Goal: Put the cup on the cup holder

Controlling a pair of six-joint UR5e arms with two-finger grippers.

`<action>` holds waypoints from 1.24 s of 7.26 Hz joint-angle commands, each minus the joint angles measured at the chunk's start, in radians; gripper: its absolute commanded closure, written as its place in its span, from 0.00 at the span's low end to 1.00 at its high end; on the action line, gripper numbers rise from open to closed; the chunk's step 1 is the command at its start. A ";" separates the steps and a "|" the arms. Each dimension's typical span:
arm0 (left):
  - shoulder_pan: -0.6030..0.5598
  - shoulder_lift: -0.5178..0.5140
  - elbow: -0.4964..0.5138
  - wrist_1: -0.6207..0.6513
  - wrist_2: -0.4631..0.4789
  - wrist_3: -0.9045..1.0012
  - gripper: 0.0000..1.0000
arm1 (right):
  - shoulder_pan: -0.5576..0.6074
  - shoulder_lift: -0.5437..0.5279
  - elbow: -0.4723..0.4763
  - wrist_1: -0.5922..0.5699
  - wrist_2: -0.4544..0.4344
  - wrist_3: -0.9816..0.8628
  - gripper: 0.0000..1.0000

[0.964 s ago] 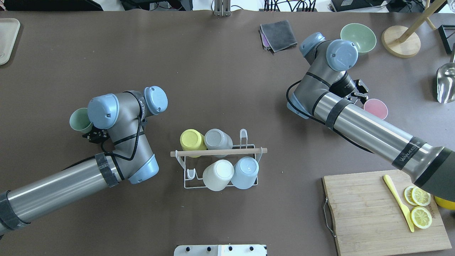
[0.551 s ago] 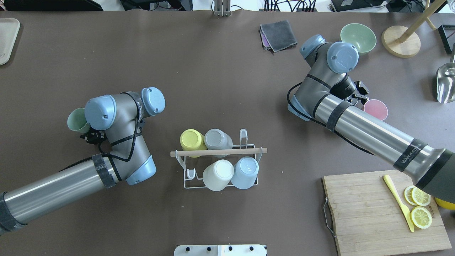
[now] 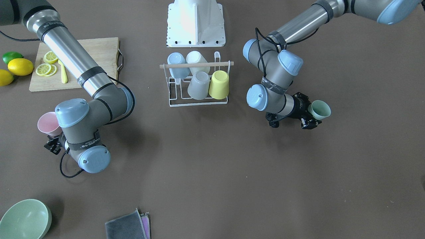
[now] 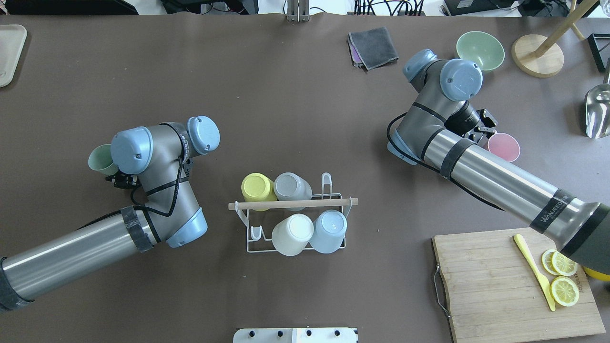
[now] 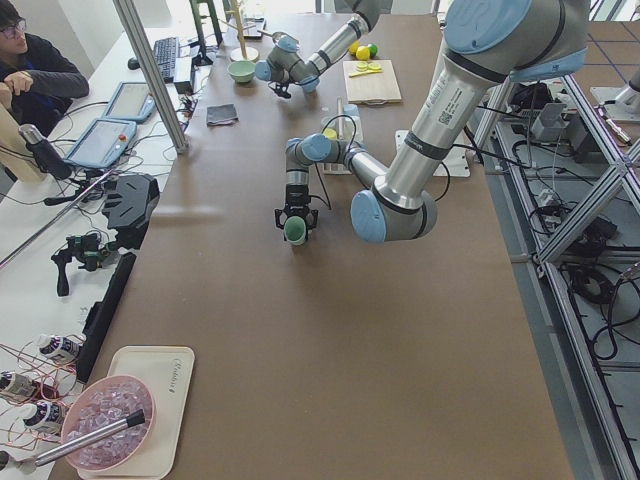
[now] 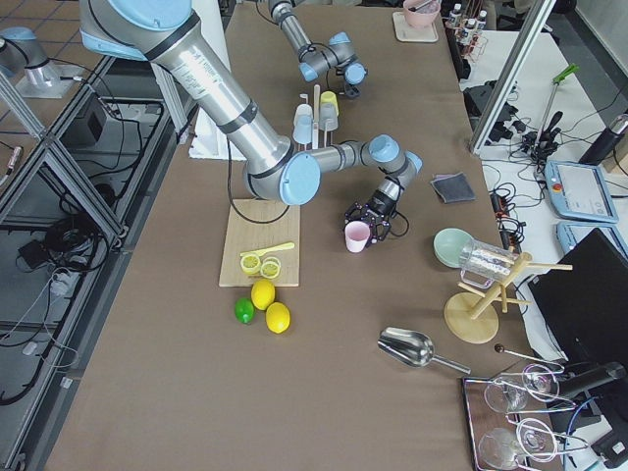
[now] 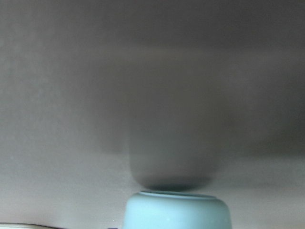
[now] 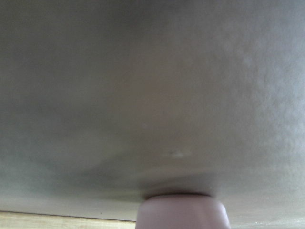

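The cup holder (image 4: 339,196), a white wire rack with a wooden rod (image 4: 293,204), stands mid-table with several cups upside down on its prongs; it also shows in the front view (image 3: 172,99). My left gripper (image 3: 312,116) is shut on a green cup (image 3: 320,110) and holds it upright on the table, left of the rack; the overhead view shows this cup (image 4: 98,159) too. My right gripper (image 4: 486,131) is open by a pink cup (image 4: 504,146) near the table, far right of the rack. Both wrist views show only the cup bases, green (image 7: 176,211) and pink (image 8: 181,212).
A green bowl (image 4: 480,49), a folded grey cloth (image 4: 373,46) and a wooden stand (image 4: 537,55) lie at the back right. A cutting board (image 4: 500,286) with lemon slices and a yellow knife is at the front right. A metal scoop (image 4: 598,112) lies at the right edge.
My left arm has shifted very slightly left with the green cup. My right arm has shifted slightly; the pink cup has stayed in place.
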 commanded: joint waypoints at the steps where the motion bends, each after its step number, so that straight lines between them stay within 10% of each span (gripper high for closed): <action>1: -0.044 0.002 -0.078 0.004 -0.001 0.046 0.64 | -0.002 -0.007 0.005 0.001 0.000 0.001 0.00; 9: -0.233 0.124 -0.590 -0.025 -0.010 0.085 0.75 | 0.004 -0.011 0.031 -0.005 -0.025 -0.009 0.53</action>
